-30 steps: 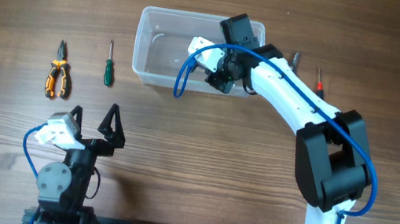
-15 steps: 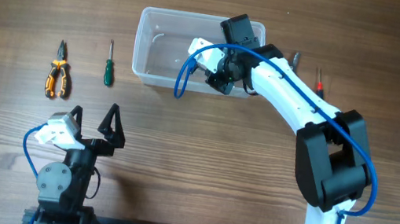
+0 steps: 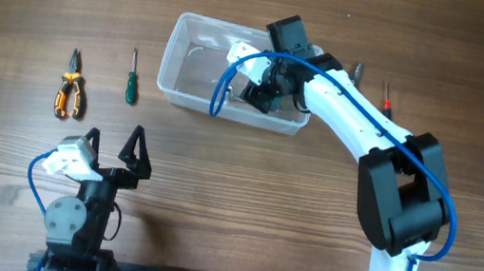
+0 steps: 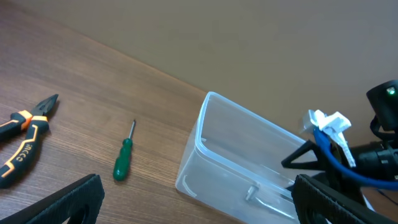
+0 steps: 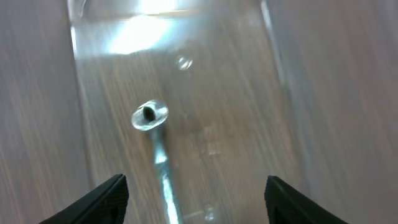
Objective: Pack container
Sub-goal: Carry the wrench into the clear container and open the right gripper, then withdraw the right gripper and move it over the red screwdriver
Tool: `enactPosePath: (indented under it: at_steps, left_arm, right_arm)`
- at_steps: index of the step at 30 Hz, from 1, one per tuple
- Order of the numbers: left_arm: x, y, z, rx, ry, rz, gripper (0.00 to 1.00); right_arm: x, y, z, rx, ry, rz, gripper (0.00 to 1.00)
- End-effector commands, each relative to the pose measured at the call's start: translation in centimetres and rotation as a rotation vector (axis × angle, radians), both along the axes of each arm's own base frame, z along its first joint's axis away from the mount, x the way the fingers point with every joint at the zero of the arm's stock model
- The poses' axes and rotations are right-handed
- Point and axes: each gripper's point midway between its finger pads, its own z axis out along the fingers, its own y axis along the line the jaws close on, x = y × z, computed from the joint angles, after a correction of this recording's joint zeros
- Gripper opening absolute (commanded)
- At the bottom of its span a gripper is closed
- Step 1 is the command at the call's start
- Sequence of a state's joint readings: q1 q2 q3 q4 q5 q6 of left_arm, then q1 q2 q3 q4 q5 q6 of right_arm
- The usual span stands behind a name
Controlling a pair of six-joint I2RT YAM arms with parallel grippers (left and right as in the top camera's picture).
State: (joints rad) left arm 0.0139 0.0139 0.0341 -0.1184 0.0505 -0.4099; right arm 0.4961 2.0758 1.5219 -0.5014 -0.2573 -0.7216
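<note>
Container (image 3: 186, 60) sat far-centre on the worktop, right tool (image 5: 196, 193) above its floor, fingers apart over a metal piece (image 5: 155, 143), left tool (image 3: 114, 134) near-left, also apart; best, I judged, to lift straight up, clearing the rim.

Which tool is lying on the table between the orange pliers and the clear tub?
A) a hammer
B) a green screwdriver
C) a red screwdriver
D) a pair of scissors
B: the overhead view shows the green screwdriver lying alone on the wood, with the orange pliers on one side and the container on the other.
</note>
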Motion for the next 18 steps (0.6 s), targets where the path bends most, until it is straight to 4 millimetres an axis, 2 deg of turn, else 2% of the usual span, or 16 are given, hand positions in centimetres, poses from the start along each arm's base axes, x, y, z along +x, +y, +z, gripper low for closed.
enactPosePath:
  at_steps: [1,7,10,14,16,18]
  left_arm:
    - [0.0,-0.2,-0.2,-0.014,-0.001,-0.011,1.0]
    - [0.0,-0.2,-0.2,-0.014,-0.001,-0.011,1.0]
    - [0.0,-0.2,-0.2,-0.014,-0.001,-0.011,1.0]
    - [0.0,-0.2,-0.2,-0.014,-0.001,-0.011,1.0]
    - [0.0,-0.2,-0.2,-0.014,-0.001,-0.011,1.0]
    - [0.0,-0.2,-0.2,-0.014,-0.001,-0.011,1.0]
  right_arm:
    - [1.0,0.6,0.6,0.064,0.024,-0.104,0.73]
    - [1.1,0.8,1.8,0.084,0.003,-0.099,0.87]
    - [2.2,0.8,4.3,0.15,-0.03,-0.165,0.88]
    - [4.4,-0.1,10.4,0.314,-0.092,-0.319,0.83]
    - [5.0,-1.2,13.6,0.395,-0.114,-0.395,0.75]
    - [5.5,-3.1,17.1,0.475,-0.135,-0.485,0.64]
